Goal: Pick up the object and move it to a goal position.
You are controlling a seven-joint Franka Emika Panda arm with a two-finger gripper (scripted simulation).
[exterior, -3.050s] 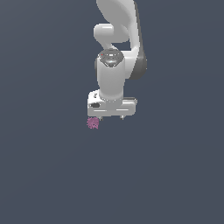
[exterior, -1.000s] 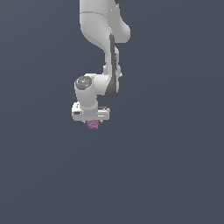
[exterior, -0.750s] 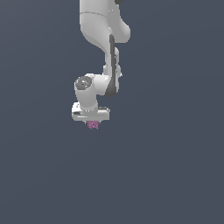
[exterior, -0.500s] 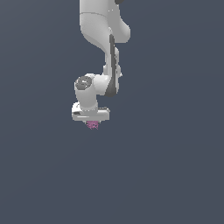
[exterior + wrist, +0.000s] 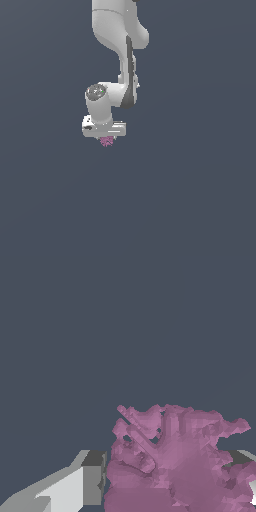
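Observation:
The object (image 5: pixel 106 141) is a small pink-purple knobbly lump. In the exterior view it hangs just under my white gripper (image 5: pixel 105 138), held off the dark surface. In the wrist view the object (image 5: pixel 175 461) fills the space between my two fingers, with one grey-white finger (image 5: pixel 82 483) pressed against its side and the other finger showing only as a sliver at the picture's edge. My gripper is shut on the object. The white arm (image 5: pixel 120 60) rises above it.
A plain dark grey-blue surface (image 5: pixel 200 200) fills both views. No goal marker or other object shows.
Compared with 3 s ago, the arm has swung towards the exterior view's left and turned, coming to the object. Over the last second the arm has moved only slightly.

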